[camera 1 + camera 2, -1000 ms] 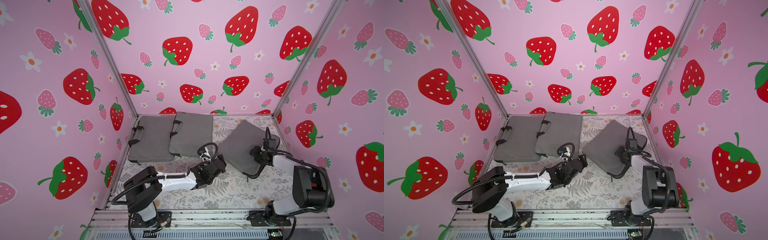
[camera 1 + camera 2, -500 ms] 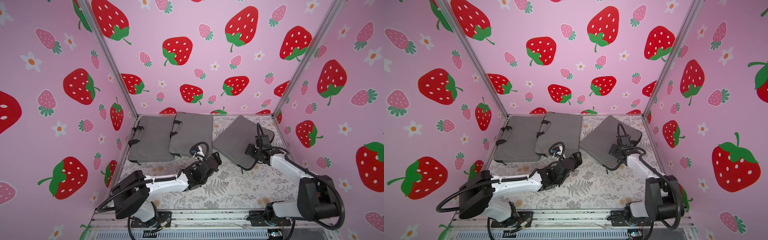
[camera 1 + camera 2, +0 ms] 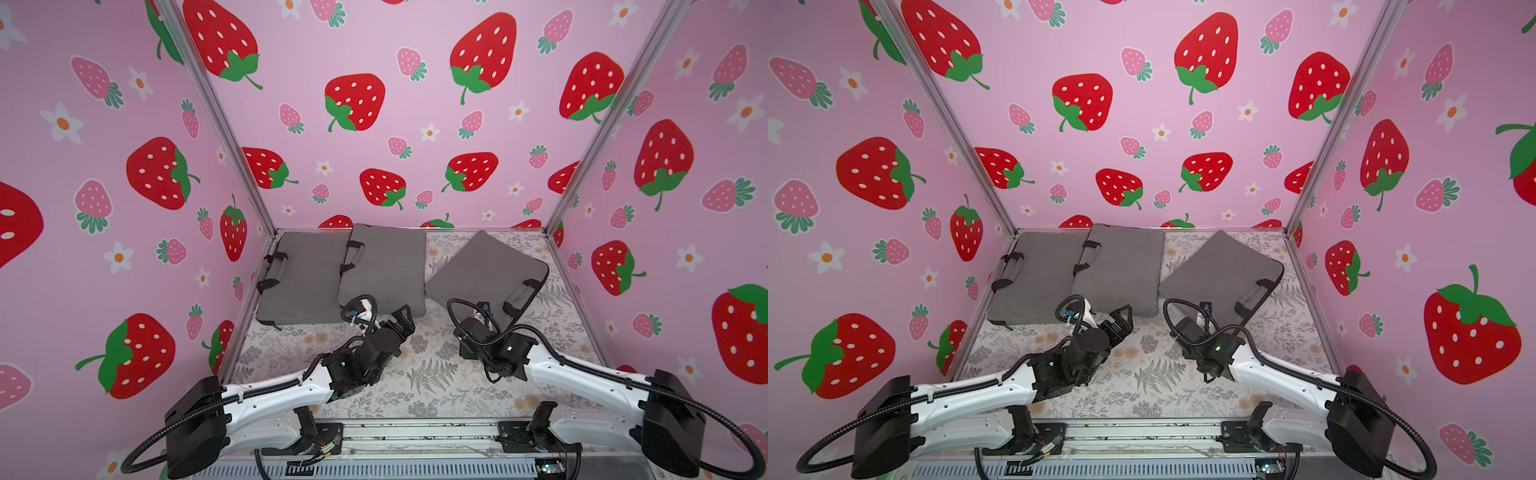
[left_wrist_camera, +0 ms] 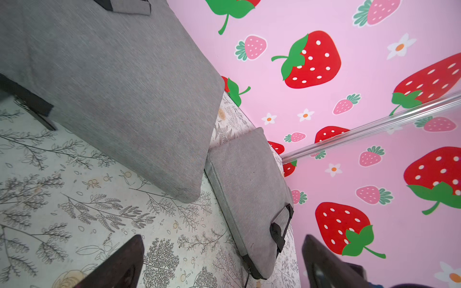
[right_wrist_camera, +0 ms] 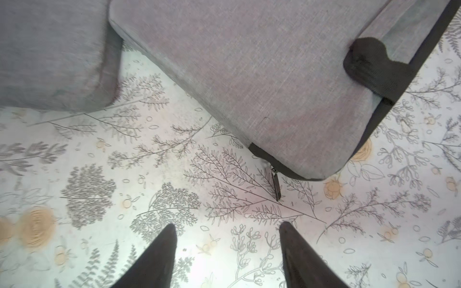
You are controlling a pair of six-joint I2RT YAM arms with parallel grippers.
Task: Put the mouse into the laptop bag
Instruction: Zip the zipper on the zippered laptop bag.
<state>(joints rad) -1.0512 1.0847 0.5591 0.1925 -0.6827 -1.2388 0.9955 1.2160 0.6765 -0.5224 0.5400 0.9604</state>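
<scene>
The mouse shows in no view. A grey laptop bag (image 3: 486,270) (image 3: 1221,270) with black handles lies flat and skewed at the back right of the floral table. Its zipper pull (image 5: 276,184) hangs from the closed near corner onto the cloth. My right gripper (image 5: 227,227) is open and empty, a short way in front of that corner and apart from it. My left gripper (image 4: 222,238) is open wide with nothing between its fingers; in both top views it hovers mid-table (image 3: 403,318) (image 3: 1121,318) by the middle bag's near corner.
Two more grey bags lie at the back left, the middle bag (image 3: 384,270) (image 4: 112,82) overlapping the left bag (image 3: 301,282). Pink strawberry walls with metal posts (image 3: 582,174) close in three sides. Bare floral cloth (image 3: 432,374) lies between the arms.
The right bag, lifted and tilted a second ago, has been set down farther back and lies flat. My right gripper has drawn back off it. My left gripper moved up and left.
</scene>
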